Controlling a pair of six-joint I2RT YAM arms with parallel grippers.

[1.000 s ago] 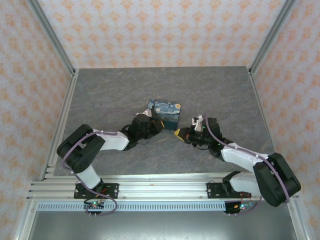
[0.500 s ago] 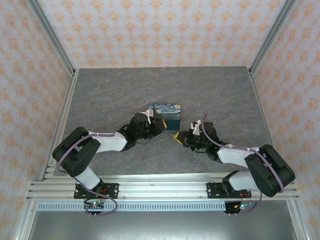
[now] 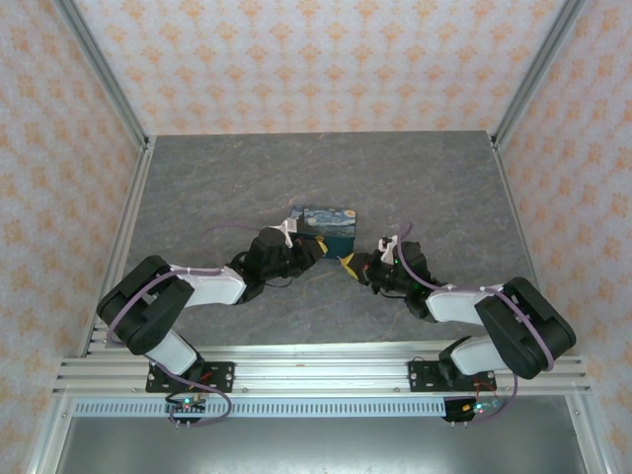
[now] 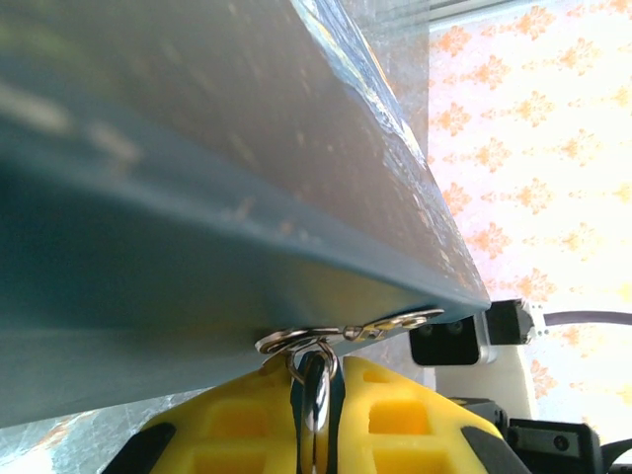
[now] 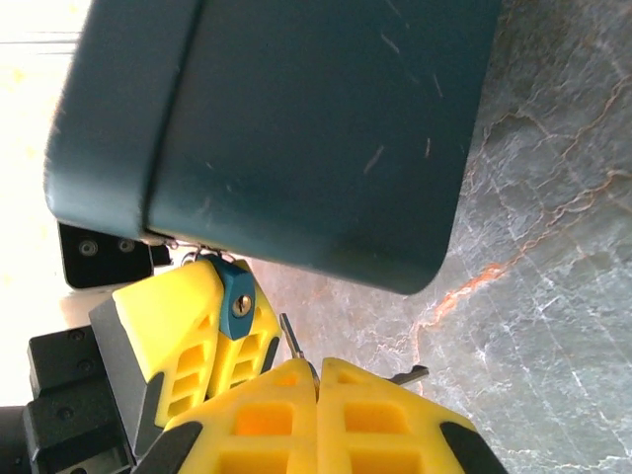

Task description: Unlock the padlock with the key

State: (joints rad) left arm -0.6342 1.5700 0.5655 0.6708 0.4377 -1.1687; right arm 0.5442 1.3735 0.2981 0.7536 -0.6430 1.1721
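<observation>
Pinched almost closed on the padlock point(image 5: 232, 286) with the left fingers point(image 4: 237, 420), under the hasp point(image 4: 346, 334) of the box point(image 5: 296, 128); clamped tight on the key point(image 5: 291, 341) with the right fingers point(image 5: 380, 415), tip just beside the keyhole point(image 5: 240, 307) (not yet in). Remaining, likely: insert, turn, free shackle

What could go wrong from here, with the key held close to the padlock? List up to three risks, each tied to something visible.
1. The tip of the key lies beside the keyhole of the padlock, not in it; it may miss and scrape the face.
2. The right gripper pinches the key at its very tips, so a push may twist it.
3. The padlock hangs on the hasp of the box; a push may shove the box.
</observation>
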